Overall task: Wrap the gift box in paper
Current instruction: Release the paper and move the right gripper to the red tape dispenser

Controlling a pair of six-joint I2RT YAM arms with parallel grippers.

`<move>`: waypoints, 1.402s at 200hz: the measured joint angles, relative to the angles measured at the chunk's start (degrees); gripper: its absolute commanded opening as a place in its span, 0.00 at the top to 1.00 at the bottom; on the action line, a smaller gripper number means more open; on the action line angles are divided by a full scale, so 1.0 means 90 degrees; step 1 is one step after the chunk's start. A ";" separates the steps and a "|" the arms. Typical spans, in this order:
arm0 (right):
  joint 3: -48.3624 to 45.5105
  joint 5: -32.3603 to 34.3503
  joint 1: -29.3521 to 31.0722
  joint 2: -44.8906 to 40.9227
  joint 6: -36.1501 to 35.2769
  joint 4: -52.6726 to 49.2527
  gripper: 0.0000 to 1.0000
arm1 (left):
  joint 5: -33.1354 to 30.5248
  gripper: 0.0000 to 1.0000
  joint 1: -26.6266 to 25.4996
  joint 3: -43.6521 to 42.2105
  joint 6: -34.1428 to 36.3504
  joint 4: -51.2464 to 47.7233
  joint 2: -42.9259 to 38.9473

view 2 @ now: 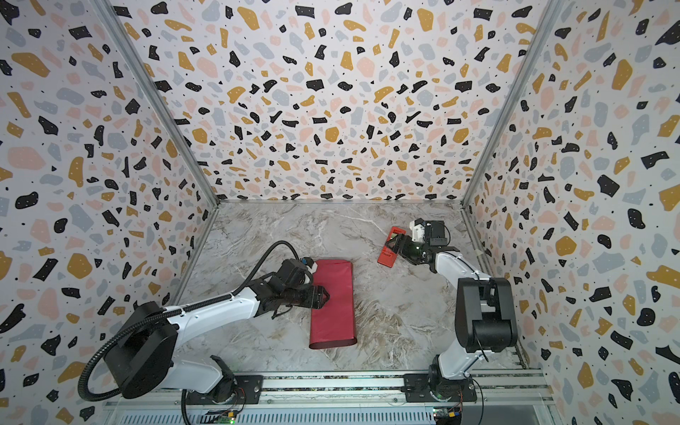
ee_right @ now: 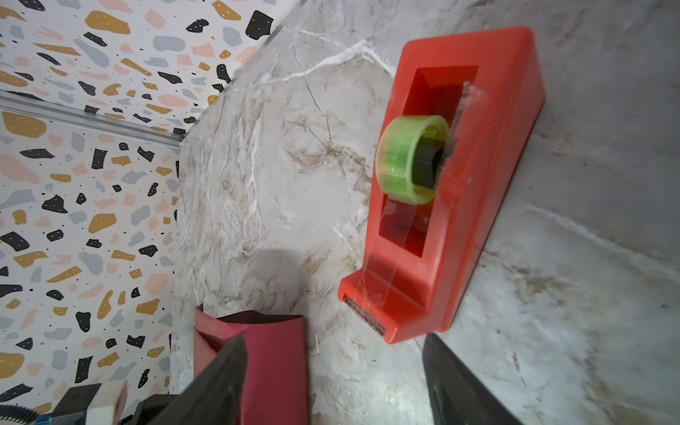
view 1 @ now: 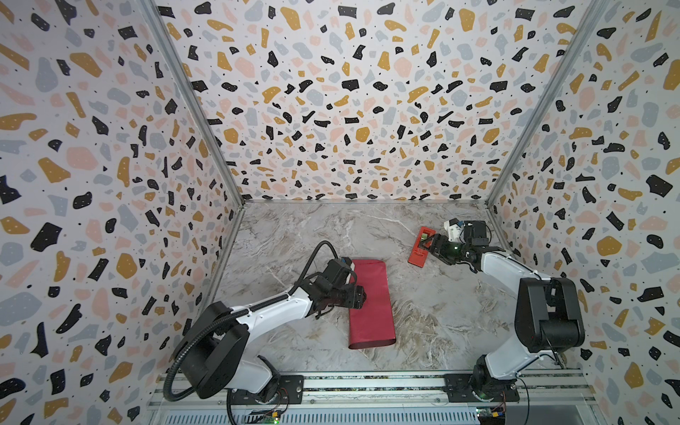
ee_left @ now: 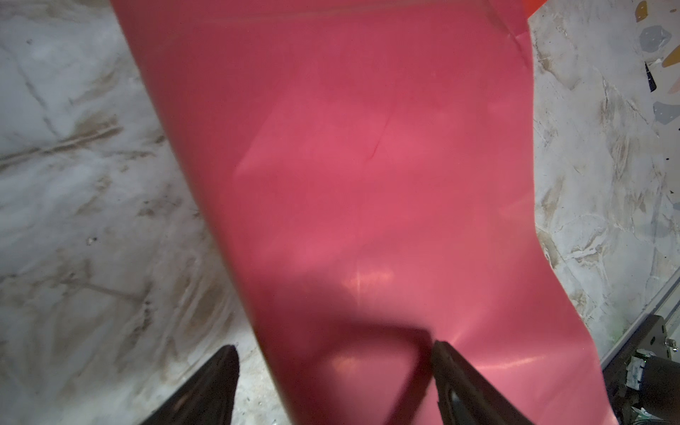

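The paper [view 1: 371,305] [view 2: 335,305] lies as a long crimson folded tube on the marble table, its near end gaping and dark inside. The gift box is hidden. My left gripper [view 1: 362,296] [view 2: 325,296] [ee_left: 335,346] hovers open at the paper's [ee_left: 368,165] left edge, one finger over bare table and the other over the sheet. My right gripper [view 1: 428,244] [view 2: 395,244] [ee_right: 333,338] stands open at the back right, just short of the tape dispenser's cutter end, with nothing between its fingers. The paper's far end [ee_right: 272,368] shows in the right wrist view.
A red-orange tape dispenser [view 1: 417,255] [view 2: 386,257] [ee_right: 489,165] with a green roll [ee_right: 408,158] lies at the back right of the table. Patterned walls close in the table on three sides. The arm bases sit on a rail [view 1: 368,382] along the front.
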 measured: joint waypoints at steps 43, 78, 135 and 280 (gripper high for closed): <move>0.0311 -0.0090 -0.0005 0.0471 0.0034 0.0044 0.33 | 0.0007 0.18 0.0000 0.0002 0.0000 0.0002 0.0010; 0.0408 -0.0221 -0.0027 0.0760 0.0102 0.0160 0.38 | 0.0015 0.18 0.0000 0.0017 0.0000 0.0041 0.0044; 0.0408 -0.0493 -0.0041 0.1081 0.0318 0.0396 0.45 | 0.0036 0.18 -0.0005 0.0029 0.0000 0.0214 0.0134; -0.0185 -0.0925 -0.0175 0.1275 0.1341 0.1814 0.88 | 0.0034 0.18 -0.0005 0.0029 0.0002 0.0214 0.0131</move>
